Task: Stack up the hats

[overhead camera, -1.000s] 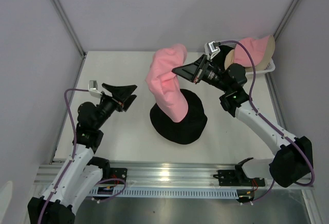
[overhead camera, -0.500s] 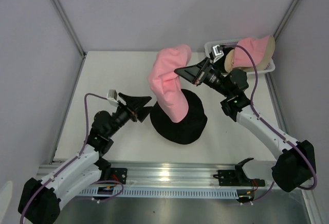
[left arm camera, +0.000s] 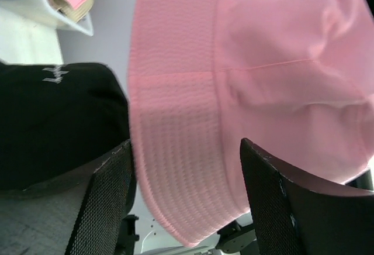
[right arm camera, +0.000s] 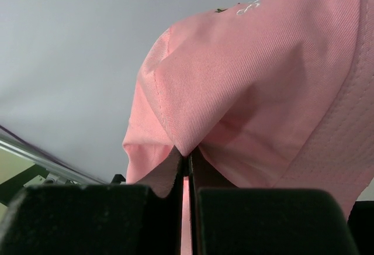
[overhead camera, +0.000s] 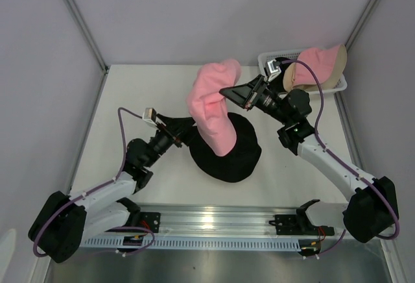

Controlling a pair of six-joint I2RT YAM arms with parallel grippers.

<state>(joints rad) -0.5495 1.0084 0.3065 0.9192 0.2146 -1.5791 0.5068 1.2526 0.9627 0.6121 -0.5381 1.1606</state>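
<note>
My right gripper (overhead camera: 224, 92) is shut on a fold of the pink hat (overhead camera: 212, 111) and holds it up over the black hat (overhead camera: 240, 156), which lies on the table with a small light mark (left arm camera: 52, 75). The pink fabric fills about half of the right wrist view (right arm camera: 263, 85). My left gripper (overhead camera: 189, 127) is open, its fingers (left arm camera: 102, 202) on either side of the pink hat's hanging brim (left arm camera: 181, 173), not closed on it. A beige-and-pink hat (overhead camera: 318, 65) sits at the white basket (overhead camera: 269, 59) at back right. The second black hat is visible in the basket.
The white mesh basket shows in the left wrist view (left arm camera: 73, 24) too. A metal rail (overhead camera: 214, 221) runs along the table's near edge. Grey walls close in the back and sides.
My left arm has swung right and forward until its open fingers reach the pink hat's lower edge. My right gripper holds the pink hat nearly still.
</note>
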